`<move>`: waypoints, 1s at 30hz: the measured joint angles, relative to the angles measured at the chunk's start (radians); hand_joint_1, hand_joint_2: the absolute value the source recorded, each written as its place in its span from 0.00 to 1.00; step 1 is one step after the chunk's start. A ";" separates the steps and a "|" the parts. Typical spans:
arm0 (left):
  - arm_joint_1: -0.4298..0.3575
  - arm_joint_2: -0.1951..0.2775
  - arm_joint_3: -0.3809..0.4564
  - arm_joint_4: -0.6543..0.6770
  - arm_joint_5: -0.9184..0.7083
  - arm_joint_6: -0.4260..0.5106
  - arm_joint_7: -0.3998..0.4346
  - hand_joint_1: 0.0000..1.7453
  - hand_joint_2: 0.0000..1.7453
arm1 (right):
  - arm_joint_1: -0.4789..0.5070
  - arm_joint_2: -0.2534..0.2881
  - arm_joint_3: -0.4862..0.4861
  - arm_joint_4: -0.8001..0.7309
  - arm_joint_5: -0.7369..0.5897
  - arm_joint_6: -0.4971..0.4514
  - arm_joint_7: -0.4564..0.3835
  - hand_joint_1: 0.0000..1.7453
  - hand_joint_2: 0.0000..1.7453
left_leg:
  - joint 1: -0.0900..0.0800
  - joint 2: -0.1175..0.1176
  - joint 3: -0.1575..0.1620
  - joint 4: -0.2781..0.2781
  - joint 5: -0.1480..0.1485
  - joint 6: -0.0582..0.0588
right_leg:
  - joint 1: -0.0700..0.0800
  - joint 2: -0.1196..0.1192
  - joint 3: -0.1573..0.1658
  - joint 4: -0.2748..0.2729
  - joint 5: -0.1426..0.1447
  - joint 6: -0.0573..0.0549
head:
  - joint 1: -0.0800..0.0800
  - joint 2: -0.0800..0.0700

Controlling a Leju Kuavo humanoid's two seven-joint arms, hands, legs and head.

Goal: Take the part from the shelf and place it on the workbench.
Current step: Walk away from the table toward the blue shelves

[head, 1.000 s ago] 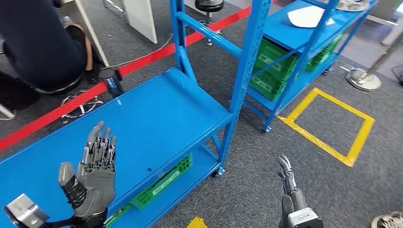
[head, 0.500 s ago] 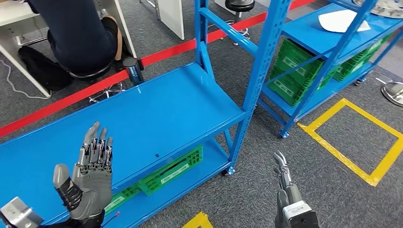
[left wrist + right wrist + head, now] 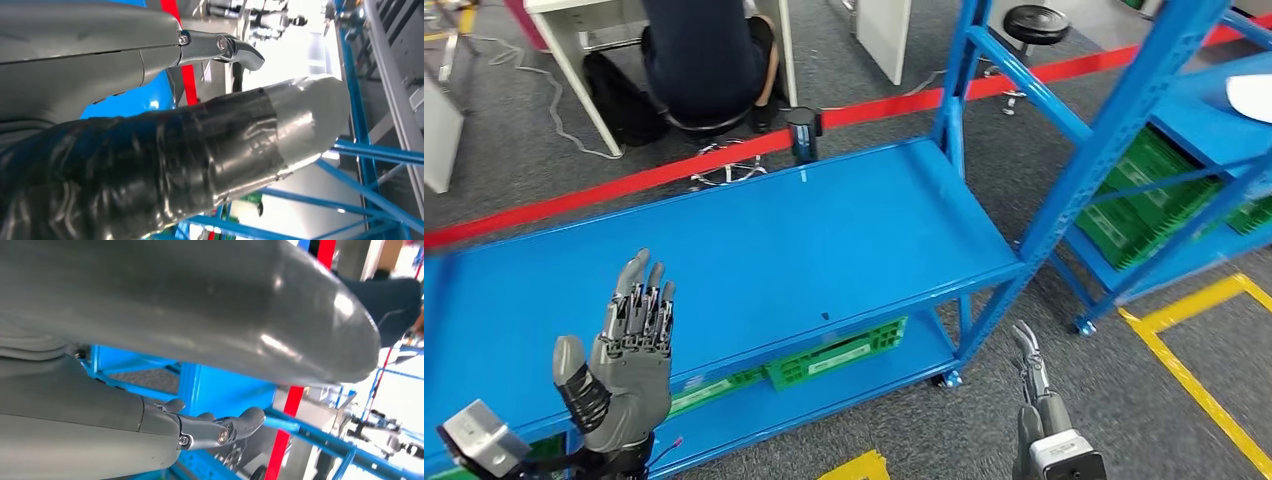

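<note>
A long blue shelf board (image 3: 754, 250) stretches across the head view with nothing lying on its top. At its far edge stands a short dark cylinder (image 3: 804, 132); I cannot tell whether it is on the board or just behind it. My left hand (image 3: 629, 350) is raised over the board's near left part, palm toward me, fingers straight and apart, holding nothing. The left wrist view is close on that left hand's thumb (image 3: 200, 150). My right hand (image 3: 1034, 385) hangs low beside the shelf's right post, fingers straight and empty; its thumb (image 3: 200, 315) looms in the right wrist view.
A green crate (image 3: 834, 355) sits on the lower shelf level. A second blue rack (image 3: 1124, 120) with green crates (image 3: 1149, 190) stands to the right. Red tape (image 3: 624, 180) runs behind the shelf, and a person (image 3: 704, 55) sits beyond it. Yellow floor tape (image 3: 1194, 370) lies at right.
The whole picture has shifted to the right, so the camera has turned left. Both hands keep the same open pose.
</note>
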 joint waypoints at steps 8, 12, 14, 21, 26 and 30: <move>0.000 0.000 0.000 -0.001 0.002 0.002 0.000 0.00 0.00 | 0.002 -0.002 0.000 0.000 -0.006 0.000 -0.002 0.00 0.00 | 0.006 0.009 -0.080 0.087 -0.032 -0.050 | -0.005 0.019 0.055 -0.125 0.030 -0.042 | -0.014 0.000; -0.001 -0.001 0.000 0.001 0.003 0.003 0.000 0.00 0.00 | 0.005 -0.002 0.001 0.000 0.008 0.000 0.009 0.00 0.00 | 0.003 0.069 -0.171 0.299 -0.115 -0.050 | 0.009 -0.018 0.048 -0.125 0.034 -0.053 | -0.032 0.000; 0.000 -0.001 0.000 0.002 0.004 0.004 0.000 0.00 0.00 | 0.005 -0.002 0.001 0.001 0.023 0.000 0.021 0.00 0.00 | 0.001 0.072 -0.126 0.235 -0.075 -0.040 | 0.014 -0.029 0.047 -0.125 0.036 -0.054 | -0.039 0.000; -0.001 -0.001 0.000 0.002 0.005 0.005 0.000 0.00 0.00 | 0.003 -0.002 0.004 0.002 0.093 0.000 0.067 0.00 0.00 | -0.015 0.088 0.012 -0.002 -0.021 0.000 | 0.018 -0.041 0.038 -0.122 0.040 -0.028 | -0.045 0.000; 0.000 -0.001 0.000 0.002 0.007 0.005 0.001 0.00 0.00 | 0.002 -0.007 0.009 0.002 0.123 0.000 0.094 0.00 0.00 | -0.007 0.085 0.017 -0.015 -0.005 0.013 | 0.012 -0.036 -0.070 0.116 -0.081 -0.004 | -0.022 0.000; 0.001 -0.001 0.000 0.003 0.007 0.006 0.001 0.00 0.00 | 0.002 -0.007 0.013 0.002 0.100 0.000 0.081 0.00 0.00 | -0.005 0.078 0.013 -0.002 -0.011 0.005 | 0.001 -0.036 -0.027 0.027 -0.003 0.004 | -0.004 0.000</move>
